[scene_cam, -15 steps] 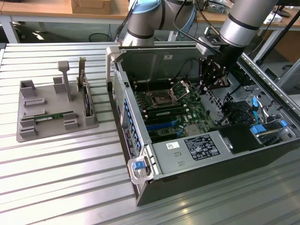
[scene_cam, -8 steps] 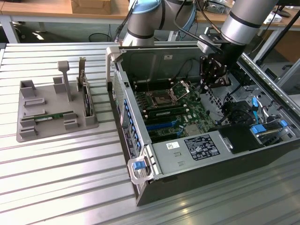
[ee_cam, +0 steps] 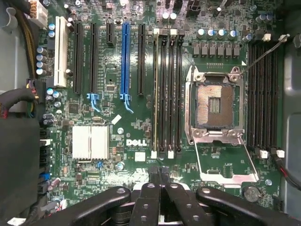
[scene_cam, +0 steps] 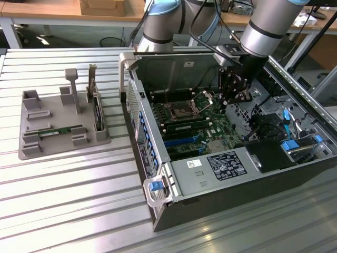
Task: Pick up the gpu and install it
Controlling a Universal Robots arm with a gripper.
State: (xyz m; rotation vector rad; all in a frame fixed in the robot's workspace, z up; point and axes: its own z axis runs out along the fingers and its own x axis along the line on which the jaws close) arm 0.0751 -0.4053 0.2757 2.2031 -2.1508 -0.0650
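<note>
The gpu (scene_cam: 62, 130), a dark card with a metal bracket, stands upright in the grey holder tray (scene_cam: 31, 150) at the exterior view's left, outside the computer. My gripper (scene_cam: 235, 95) hangs inside the open computer case (scene_cam: 210, 195), above the motherboard (scene_cam: 205, 132) and far from the gpu. In the wrist view the gripper (ee_cam: 161, 181) is shut, its black fingers (ee_cam: 149, 197) pressed together with nothing between them. Below it lies the motherboard (ee_cam: 117, 127), with a blue slot (ee_cam: 125, 61), black memory slots (ee_cam: 170, 94) and the open CPU socket (ee_cam: 216, 106).
A thin green memory stick lies flat in the tray beside the gpu. One memory stick (scene_cam: 188, 126) sits in the motherboard. Blue-tabbed drive bays (scene_cam: 295, 147) and cables fill the case's right. Ribbed metal tabletop (scene_cam: 79, 200) surrounds everything.
</note>
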